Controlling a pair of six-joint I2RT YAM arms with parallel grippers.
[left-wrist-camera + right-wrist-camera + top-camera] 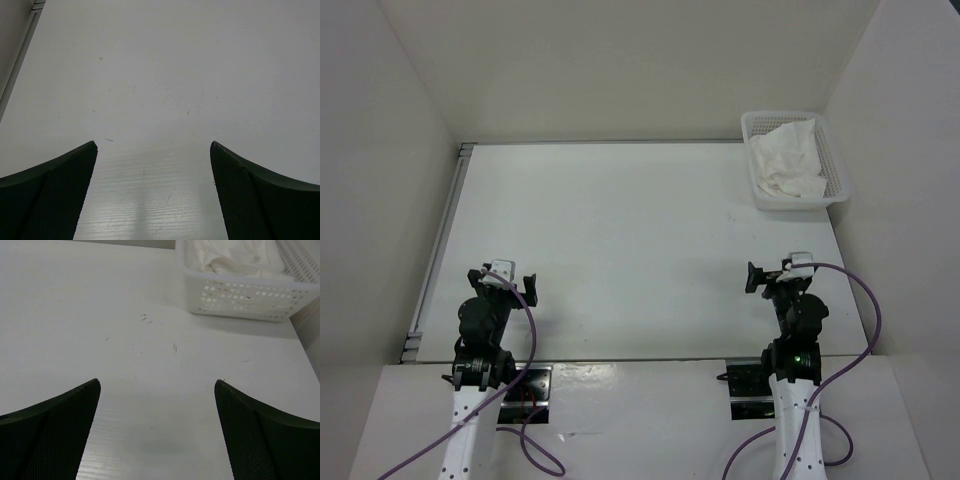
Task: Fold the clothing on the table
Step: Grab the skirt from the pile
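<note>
Two pincers, left gripper [503,277] and right gripper [782,275], gape wide, empty. Clothing [787,160] lies crumpled in the mesh basket [840,192], upper right (nothing spread yet); I'd fetch it first onto the table [620,230].

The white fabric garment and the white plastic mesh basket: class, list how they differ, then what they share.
The white fabric garment is soft and crumpled; the white plastic mesh basket is rigid. The garment is solid cloth; the basket's walls are pierced with holes. The garment lies inside the basket, which stands at the white table's far right corner. Both are white.
</note>
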